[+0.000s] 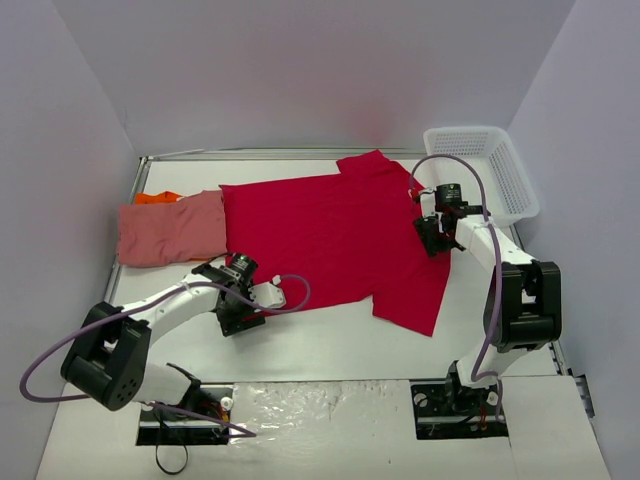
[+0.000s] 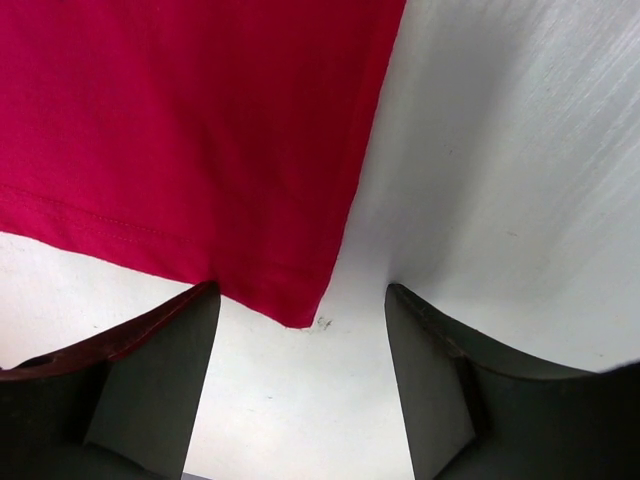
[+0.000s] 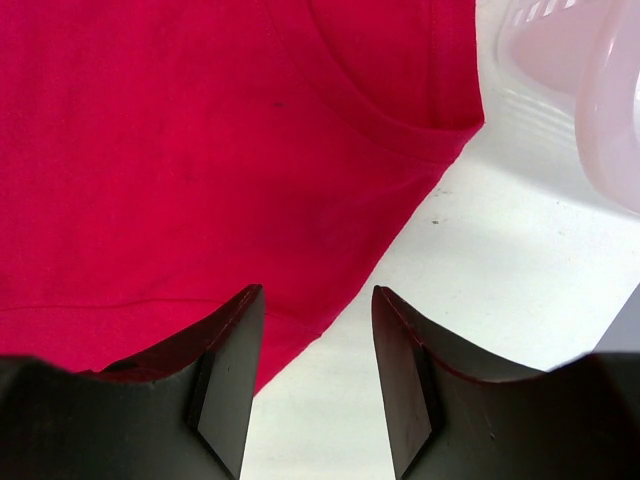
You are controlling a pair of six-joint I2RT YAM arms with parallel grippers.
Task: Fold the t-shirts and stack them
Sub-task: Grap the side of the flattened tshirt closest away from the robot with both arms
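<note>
A bright red t-shirt (image 1: 330,235) lies spread flat across the middle of the table. Left of it rests a folded salmon pink t-shirt (image 1: 168,232), and an orange t-shirt (image 1: 158,197) peeks out behind that. My left gripper (image 1: 238,305) hangs open at the red shirt's near-left corner. In the left wrist view that corner (image 2: 300,315) points down between the open left gripper (image 2: 300,300) fingers, which hold nothing. My right gripper (image 1: 432,238) is open over the shirt's right edge by the sleeve. The right wrist view shows the red cloth edge (image 3: 300,330) under the open right gripper (image 3: 315,295).
A white mesh basket (image 1: 480,170) stands at the back right, close behind the right arm, and its rim (image 3: 580,90) shows in the right wrist view. Grey walls enclose the table on three sides. Bare white table (image 1: 330,340) lies between the shirt and the arm bases.
</note>
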